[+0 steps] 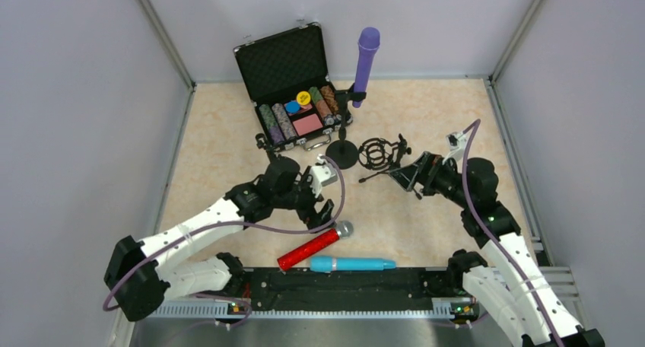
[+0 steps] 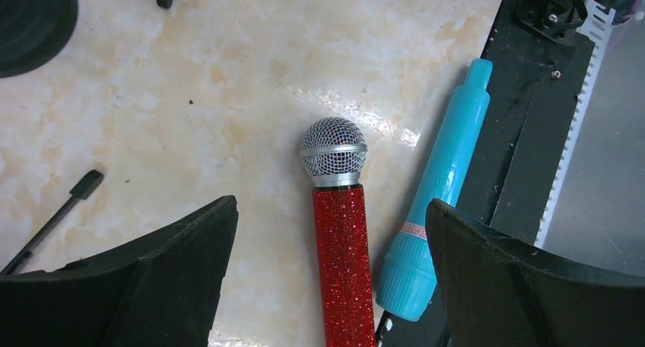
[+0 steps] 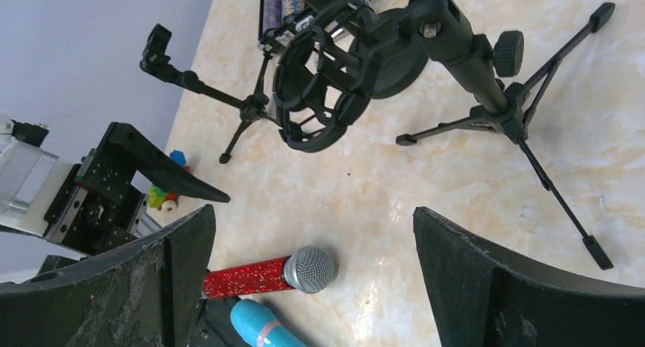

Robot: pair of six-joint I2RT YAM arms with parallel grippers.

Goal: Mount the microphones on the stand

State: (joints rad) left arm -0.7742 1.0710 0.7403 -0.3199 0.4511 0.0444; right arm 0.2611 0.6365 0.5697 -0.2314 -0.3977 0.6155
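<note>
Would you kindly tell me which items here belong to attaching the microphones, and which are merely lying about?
Job:
purple microphone
glittery red microphone
light blue microphone
round-base stand
shock-mount tripod stand
small clip tripod

Lying about:
poker chip case

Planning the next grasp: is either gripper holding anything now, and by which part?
Nothing is held. The left gripper hangs open over the glittery red microphone without touching it; the right gripper is open and empty by the tripod stand.
</note>
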